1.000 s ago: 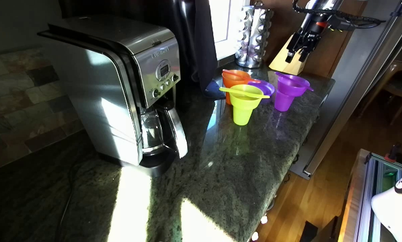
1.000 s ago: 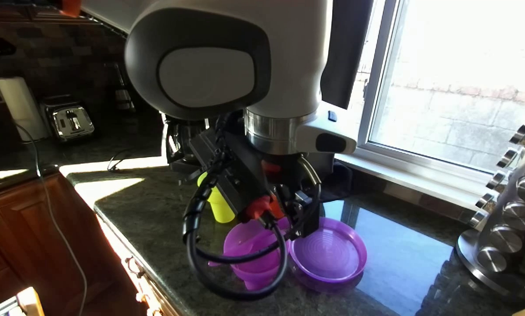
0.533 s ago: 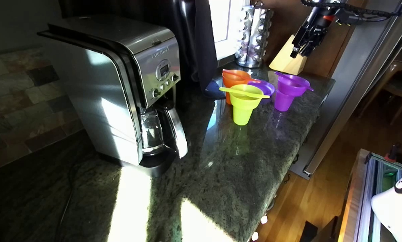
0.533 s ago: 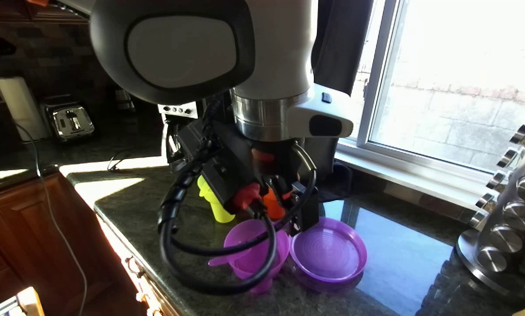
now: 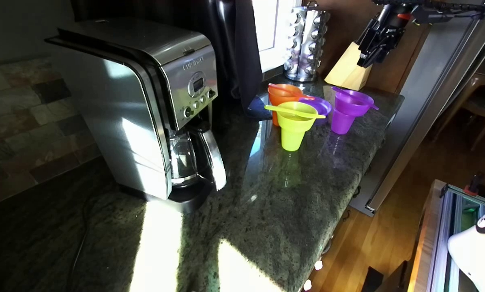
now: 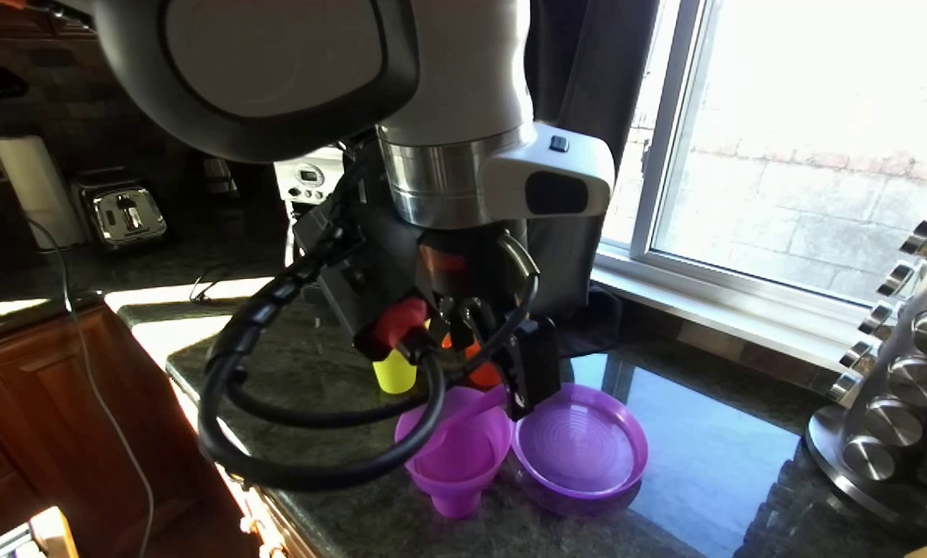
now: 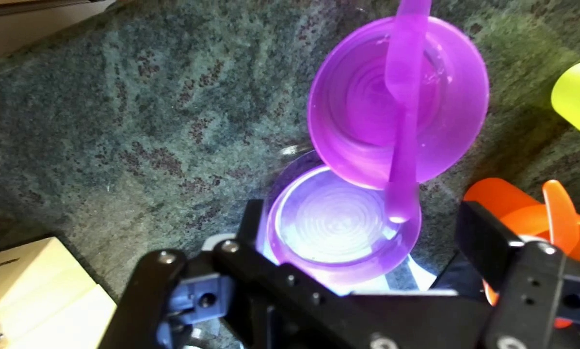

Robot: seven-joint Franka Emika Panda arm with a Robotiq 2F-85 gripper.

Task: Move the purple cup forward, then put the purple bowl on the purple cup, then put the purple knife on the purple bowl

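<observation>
Purple cup point(image 5: 342, 122) stands on the counter point(image 5: 303, 198), upper right of an exterior view. Bowl point(image 5: 351, 107) seated on the cup; knife point(image 7: 404, 121) laid across the bowl's rim, upper right of the wrist view. Gripper point(image 7: 367, 224) released, jaws spread wide, raised above the counter. Plate point(image 6: 580, 443) just beside the cup, lower right of centre in an exterior view. Yellow-green cup point(image 5: 292, 138) and orange bowl point(image 5: 278, 96) left of it in an exterior view

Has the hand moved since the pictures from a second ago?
Yes: in an exterior view, the hand has shifted to the picture's right and slightly up, relative to the knife block.
</observation>
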